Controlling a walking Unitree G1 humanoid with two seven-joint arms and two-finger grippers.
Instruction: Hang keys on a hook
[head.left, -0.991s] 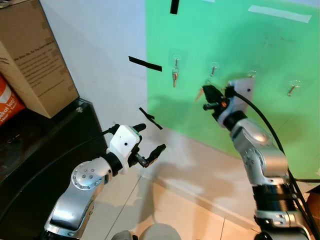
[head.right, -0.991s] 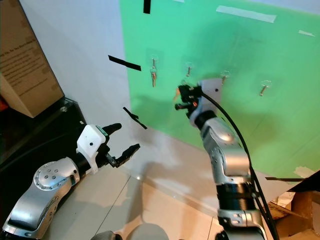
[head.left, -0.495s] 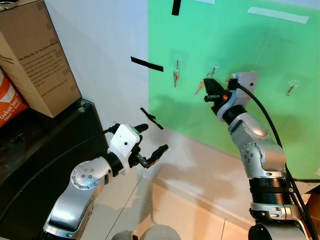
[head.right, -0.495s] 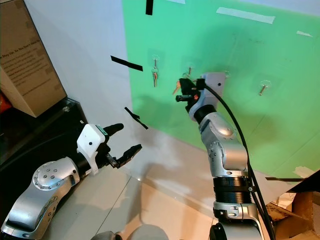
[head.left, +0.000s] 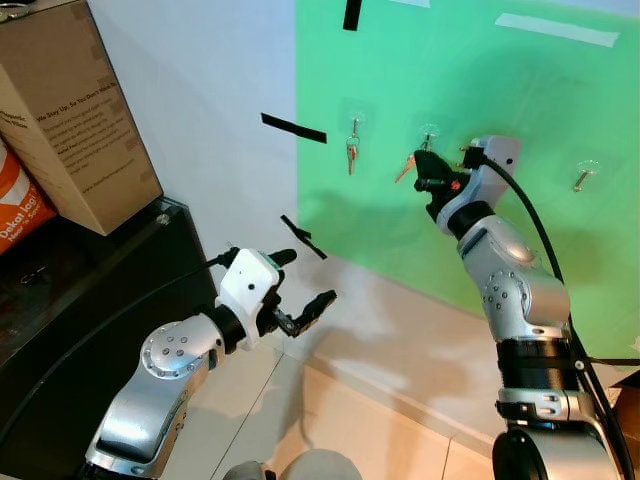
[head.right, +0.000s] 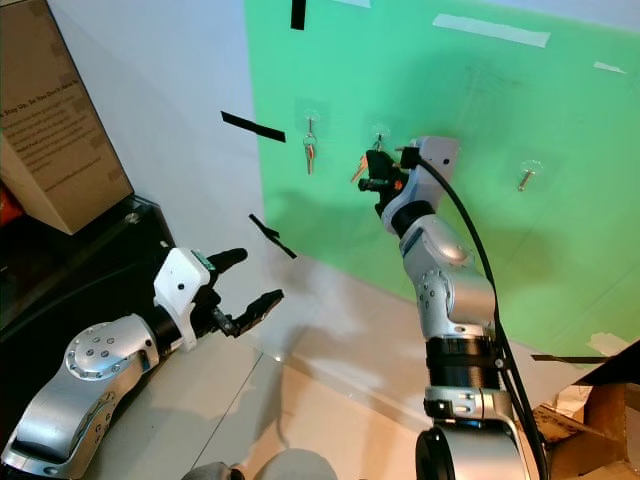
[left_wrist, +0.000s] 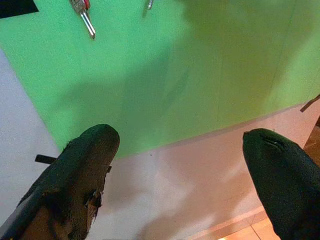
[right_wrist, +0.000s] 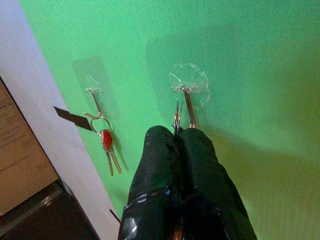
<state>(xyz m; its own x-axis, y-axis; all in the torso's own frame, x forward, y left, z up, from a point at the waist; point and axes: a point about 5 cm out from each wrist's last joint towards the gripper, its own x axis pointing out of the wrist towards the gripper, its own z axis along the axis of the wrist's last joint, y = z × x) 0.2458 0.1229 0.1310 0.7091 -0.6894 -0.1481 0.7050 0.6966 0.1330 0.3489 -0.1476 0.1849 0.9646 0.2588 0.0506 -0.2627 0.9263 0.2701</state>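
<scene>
The right gripper (head.left: 420, 172) is raised to the green board (head.left: 520, 90) on the wall, its two black fingers (right_wrist: 162, 160) pressed together on the ring of a set of keys (head.left: 405, 168). In the right wrist view the thin metal ring stands up out of the fingertips and lies just beside, possibly touching, the stem of a clear stick-on hook (right_wrist: 188, 90); whether the ring is actually over the hook cannot be told. In the head views an orange-tagged key sticks out to the robot's left of the gripper, just below that same hook (head.left: 428, 135). One hook further to the robot's left, another hook (head.left: 354, 118) already carries a second bunch of keys (head.left: 350, 152) with a red tag, hanging free against the board. Further right on the board a hook (head.left: 586, 172) hangs empty. The left gripper (head.left: 300, 290) hovers low and well away from the board, in front of the white wall, its fingers spread apart with nothing between them. Strips of black tape (head.left: 293, 127) are stuck to the wall near the edge of the board. To the robot's left a cardboard box (head.left: 70, 110) stands on a dark cabinet (head.left: 90, 290).
</scene>
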